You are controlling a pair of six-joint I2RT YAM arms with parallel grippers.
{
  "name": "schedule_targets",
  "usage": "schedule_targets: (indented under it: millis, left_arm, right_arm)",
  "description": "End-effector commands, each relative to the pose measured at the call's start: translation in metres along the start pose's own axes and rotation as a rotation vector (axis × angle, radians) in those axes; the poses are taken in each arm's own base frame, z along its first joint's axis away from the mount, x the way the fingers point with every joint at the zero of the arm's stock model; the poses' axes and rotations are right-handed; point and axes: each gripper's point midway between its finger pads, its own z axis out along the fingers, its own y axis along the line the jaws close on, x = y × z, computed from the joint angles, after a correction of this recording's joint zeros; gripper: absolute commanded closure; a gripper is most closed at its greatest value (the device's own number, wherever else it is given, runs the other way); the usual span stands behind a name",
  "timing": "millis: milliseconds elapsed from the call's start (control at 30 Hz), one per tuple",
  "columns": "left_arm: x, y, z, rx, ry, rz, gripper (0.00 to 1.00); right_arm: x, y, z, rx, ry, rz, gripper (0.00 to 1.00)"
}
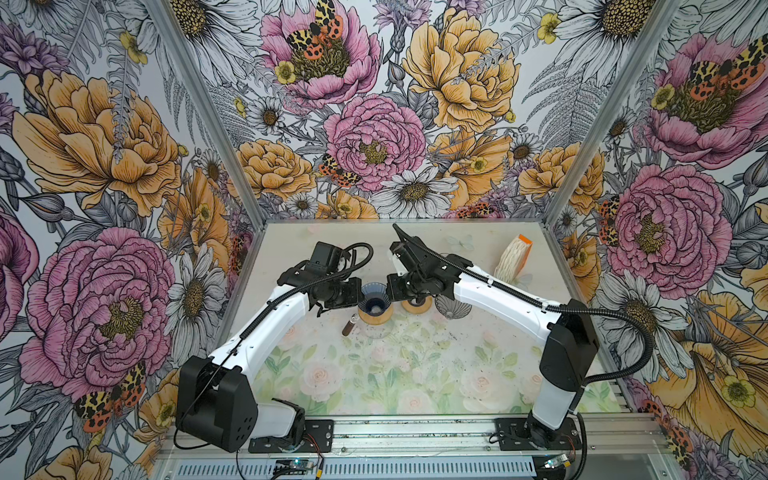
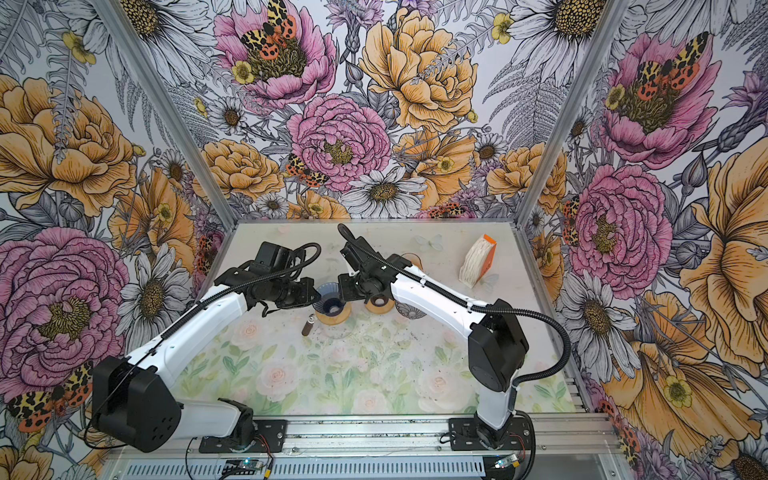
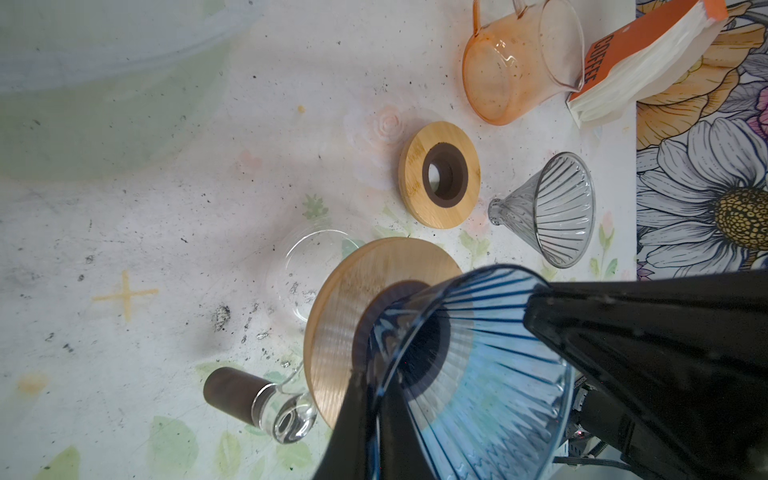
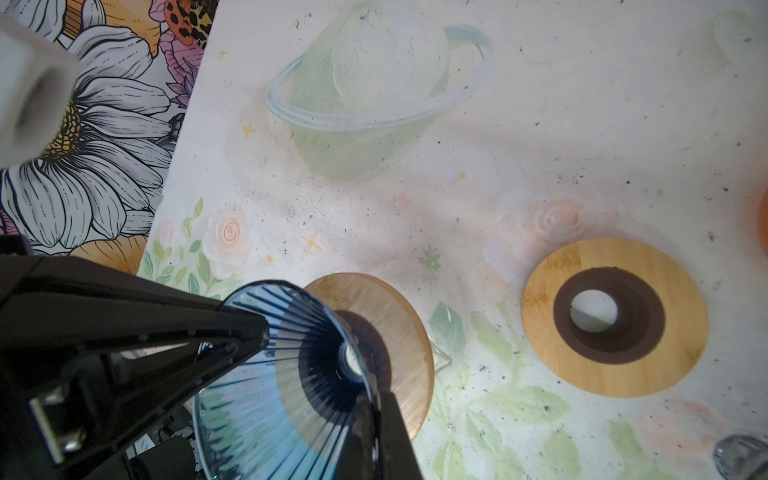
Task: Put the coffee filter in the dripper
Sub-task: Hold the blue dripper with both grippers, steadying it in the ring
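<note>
Walls (image 1: 374,137): three sides, floral wallpaper; big pink and orange peonies, white daisies, spotted moths, grey ferns.
Corner posts (image 1: 203,104): bare aluminium, rising where the walls meet.
Tabletop (image 1: 374,374): pale print of faded roses and green leaves, dark specks scattered over it.
Front rail (image 1: 415,432): slotted aluminium along the near edge.
Light: even and soft, shadows faint.

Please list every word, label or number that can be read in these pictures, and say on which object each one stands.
"COFFEE": on the orange card of the pack of white paper filters, in the left wrist view.
Marks on the round bamboo ring with the dark brown centre: plain wood grain, not writing.
No other text can be read.
</note>
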Motion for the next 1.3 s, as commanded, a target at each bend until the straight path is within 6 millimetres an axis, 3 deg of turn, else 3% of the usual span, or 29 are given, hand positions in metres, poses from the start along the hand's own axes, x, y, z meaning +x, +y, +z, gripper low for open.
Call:
schedule_targets:
  millis: [0, 233, 533, 933, 1267]
  left_arm:
    - [0.009, 0.014, 0.012, -0.052, 0.032, 0.011, 1.0]
    - [0.012, 0.016, 0.014, -0.052, 0.041, 0.0, 1.0]
    - [-0.004, 0.002, 0.002, -0.001, 0.008, 0.0, 0.97]
    - [-0.021, -0.014, -0.017, 0.049, -0.051, -0.001, 0.8]
    - [-0.032, -0.02, -0.036, 0.069, -0.11, -0.005, 0.72]
  right_arm:
    - [0.056, -0.05, 0.036, 0.175, 0.194, -0.024, 1.0]
    - [0.058, -0.039, 0.039, 0.119, 0.222, -0.004, 1.0]
    - [0.034, -0.011, 0.021, 0.019, 0.172, 0.008, 0.99]
    - [0.004, -0.007, -0.003, -0.012, 0.089, -0.008, 0.81]
    - [-0.015, 0.003, -0.021, -0.044, 0.029, -0.055, 0.68]
